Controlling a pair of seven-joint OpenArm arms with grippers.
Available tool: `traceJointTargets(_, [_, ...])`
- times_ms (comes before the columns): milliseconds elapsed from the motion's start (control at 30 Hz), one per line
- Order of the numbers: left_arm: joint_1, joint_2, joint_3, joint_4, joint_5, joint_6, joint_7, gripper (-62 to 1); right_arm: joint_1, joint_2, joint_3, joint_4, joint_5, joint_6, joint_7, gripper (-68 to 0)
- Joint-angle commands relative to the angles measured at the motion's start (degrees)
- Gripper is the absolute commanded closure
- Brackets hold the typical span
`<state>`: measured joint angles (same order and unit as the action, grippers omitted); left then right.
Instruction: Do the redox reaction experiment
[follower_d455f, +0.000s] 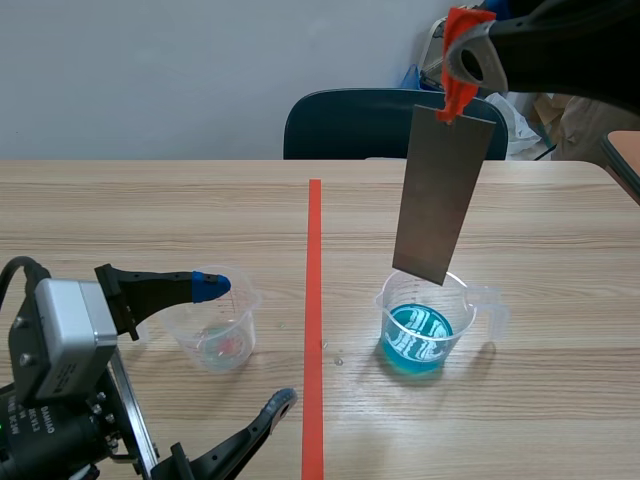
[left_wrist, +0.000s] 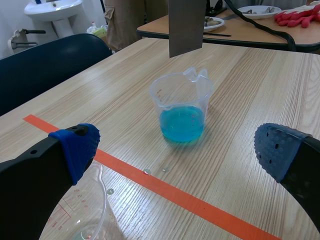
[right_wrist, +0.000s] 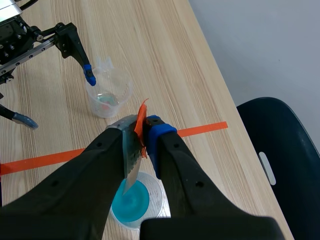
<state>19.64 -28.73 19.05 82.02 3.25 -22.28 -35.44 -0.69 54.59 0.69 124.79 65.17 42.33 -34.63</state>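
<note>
Metal plate (follower_d455f: 443, 195) is hanging upright from the raised right gripper (right_wrist: 141, 131), whose fingers are pinching the orange tab (follower_d455f: 455, 95) at its top. Its lower edge is hovering above the cup of blue liquid (follower_d455f: 425, 330), right of the tape line (follower_d455f: 314, 300), and is not yet wet. Dipping it well is probably calling for a slow, straight descent, keeping the sheet centred and off the rim so the light cup is not tipping. Left gripper (left_wrist: 178, 148) is sitting low at the near left, fingers spread, one pad (follower_d455f: 212, 284) by the rim of the clear cup (follower_d455f: 215, 335).
</note>
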Motion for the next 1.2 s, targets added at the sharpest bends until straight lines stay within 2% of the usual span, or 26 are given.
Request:
traceJointTargets(0, [-0.1, 0.1, -0.2, 1.0, -0.4, 0.2, -0.7, -62.3, 0.4, 0.0, 0.7, 0.2, 0.5, 0.4, 0.9, -0.6])
traceJointTargets(1033, [-0.1, 0.1, -0.2, 1.0, -0.4, 0.1, -0.7, -62.3, 0.4, 0.0, 0.7, 0.2, 0.5, 0.4, 0.9, -0.6])
traceJointTargets(1067, [-0.1, 0.1, -0.2, 1.0, -0.4, 0.1, -0.7, -59.2, 0.4, 0.0, 0.7, 0.2, 0.5, 0.4, 0.9, -0.6])
traceJointTargets(1100, [-0.1, 0.1, -0.2, 1.0, -0.4, 0.1, -0.7, -53.4, 0.4, 0.0, 0.7, 0.2, 0.5, 0.4, 0.9, -0.6])
traceJointTargets(1167, [-0.2, 0.1, -0.2, 1.0, -0.4, 0.1, -0.7, -38.3, 0.4, 0.0, 0.7, 0.2, 0.5, 0.4, 0.9, -0.6])
